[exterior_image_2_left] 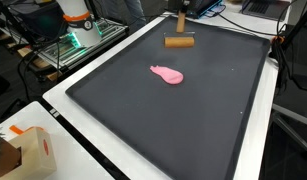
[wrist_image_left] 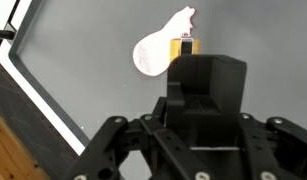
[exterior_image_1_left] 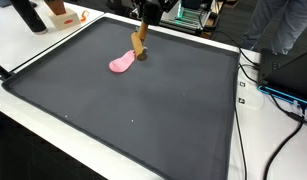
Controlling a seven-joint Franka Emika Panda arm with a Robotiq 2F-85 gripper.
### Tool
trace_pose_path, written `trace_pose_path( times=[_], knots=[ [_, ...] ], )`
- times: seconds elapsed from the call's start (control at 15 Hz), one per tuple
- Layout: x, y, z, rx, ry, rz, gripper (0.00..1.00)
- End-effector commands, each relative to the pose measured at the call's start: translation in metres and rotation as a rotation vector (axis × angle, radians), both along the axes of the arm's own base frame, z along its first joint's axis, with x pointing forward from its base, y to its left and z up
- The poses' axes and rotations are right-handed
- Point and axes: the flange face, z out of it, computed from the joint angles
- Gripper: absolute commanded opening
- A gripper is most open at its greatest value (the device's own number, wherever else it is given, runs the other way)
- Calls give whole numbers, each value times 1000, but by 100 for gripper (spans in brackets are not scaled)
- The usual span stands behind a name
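Note:
A wooden tool is held above the black mat near its far edge, with a short round head hanging level and a handle rising from it. My gripper holds the top of that handle. In the wrist view the dark fingers are half open around the handle, and a bit of yellow wood shows just past them. A flat pink blob lies on the mat lower than the tool's head, close to it. It is also in the wrist view.
The mat has a raised rim and lies on a white table. A cardboard box stands at one table corner. Cables trail past one mat edge. The robot base and lit equipment stand beyond another.

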Motion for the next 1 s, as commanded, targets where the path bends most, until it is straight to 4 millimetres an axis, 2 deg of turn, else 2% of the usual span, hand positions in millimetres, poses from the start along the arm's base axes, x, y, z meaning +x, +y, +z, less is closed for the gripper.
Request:
trace_pose_path(
  times=[0.0, 0.47, 0.93],
  knots=[
    [-17, 14, -10, -72, -92, -44, 24],
    [-39, 39, -35, -144, -151, -69, 24],
    [-49, 49, -53, -157, -158, -103, 24]
  ],
)
